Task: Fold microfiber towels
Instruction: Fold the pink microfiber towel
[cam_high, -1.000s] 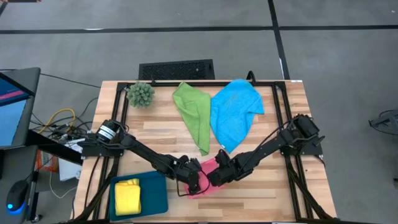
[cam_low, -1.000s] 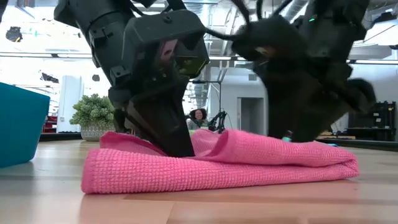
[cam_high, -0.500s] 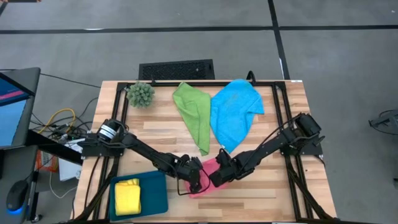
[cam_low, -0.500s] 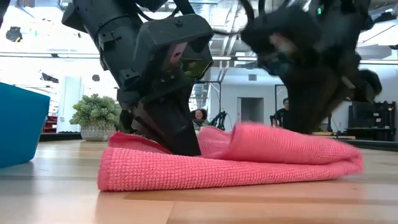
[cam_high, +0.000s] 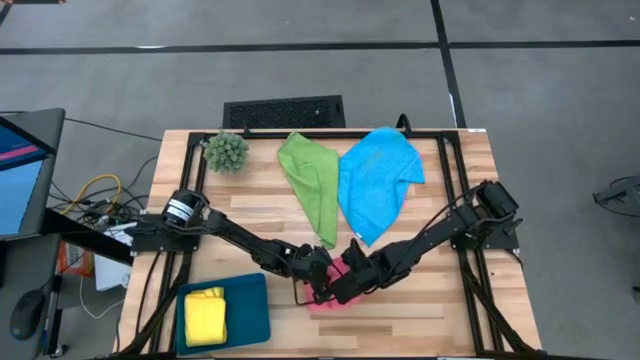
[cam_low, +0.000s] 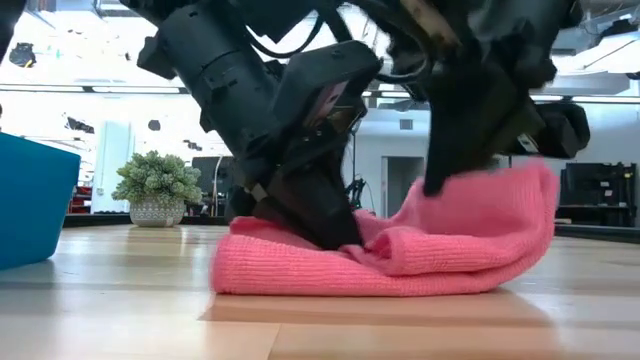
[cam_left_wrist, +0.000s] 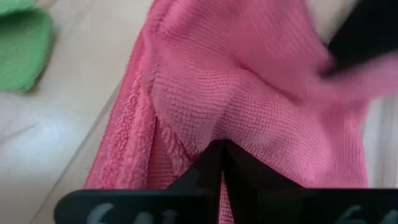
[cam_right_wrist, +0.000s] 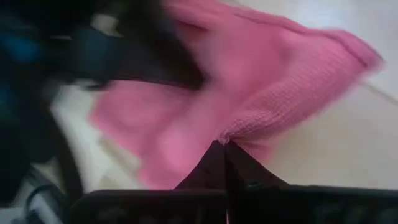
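Right gripper (cam_low: 455, 175) is pinched shut on the raised edge of the pink towel (cam_low: 400, 265), lifting that flap off the table (cam_high: 440, 310). Left gripper (cam_low: 330, 225) is clamped on the same towel too, pressing its other side down near the table's front middle, betw. the two arms. In the high view we see both grippers meeting over the pink towel, w/ only a bit of pink showing under them.

Other cloths: green towel (cam_high: 312, 180) and blue towel (cam_high: 378, 180) lie limp side by side toward the back; yellow towel (cam_high: 205, 315) sits folded in the teal tray (cam_high: 250, 310) at front left. Spiky plant (cam_high: 227, 150) at back left corner.

Step in hand, as we judge it: carrying the lifted flap over to make a fold. To do it well we'd keep the left grip low and steady as the anchor, move the right flap across in a low arc, no tugging, so the bottom layer doesn't slide or bunch. We'd line up edge on edge before letting go, and release the right side first. Main risk: cloth drags w/ the flap and the fold comes out skewed.
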